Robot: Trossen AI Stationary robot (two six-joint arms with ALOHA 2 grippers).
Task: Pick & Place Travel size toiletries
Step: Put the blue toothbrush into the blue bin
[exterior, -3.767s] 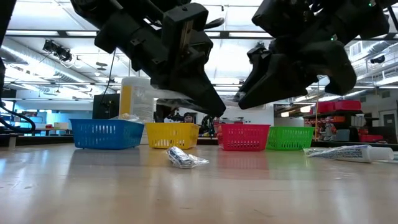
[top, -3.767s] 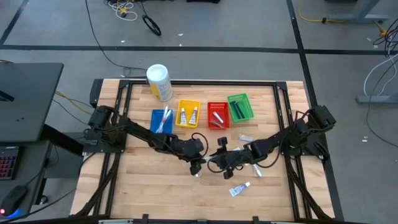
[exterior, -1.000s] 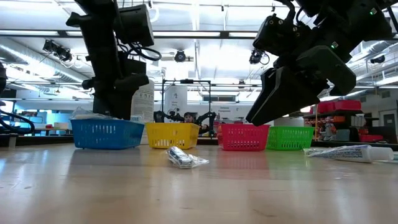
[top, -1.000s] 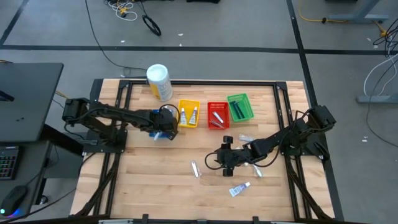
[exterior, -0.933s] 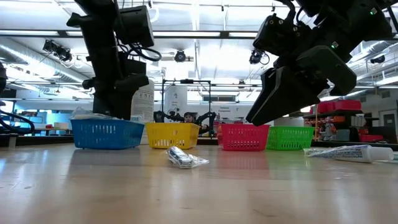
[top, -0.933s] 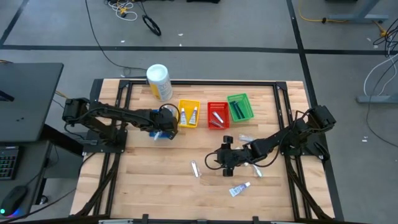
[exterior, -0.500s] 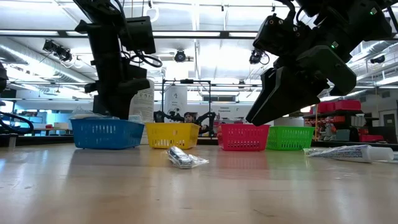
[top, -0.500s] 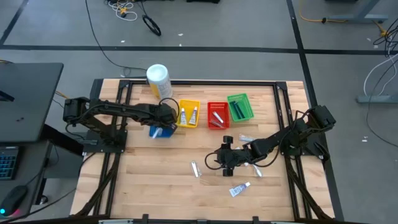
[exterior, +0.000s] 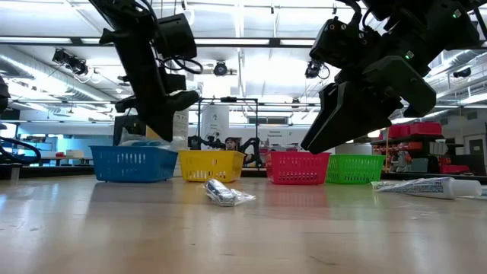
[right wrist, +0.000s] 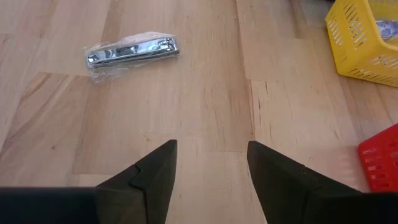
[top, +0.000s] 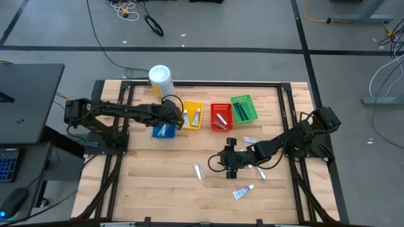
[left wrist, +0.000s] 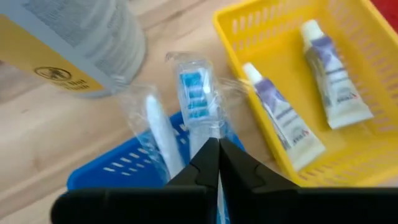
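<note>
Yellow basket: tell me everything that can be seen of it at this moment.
The yellow basket is a small rectangular plastic tray with slotted walls and an open top, standing flat on the wooden table. It sits in the row between the blue basket and the red basket. Two white toothpaste tubes with purple print lie side by side inside. The shut left end effector hovers at its edge toward the blue basket; contact cannot be judged.

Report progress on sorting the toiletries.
Done: two tubes in the yellow basket, wrapped toothbrushes in the blue basket. In hand: nothing; left pincer shut above the blue basket, right pincer open over the table. Left: silver wrapped item, loose tube and other items by the right arm.
</note>
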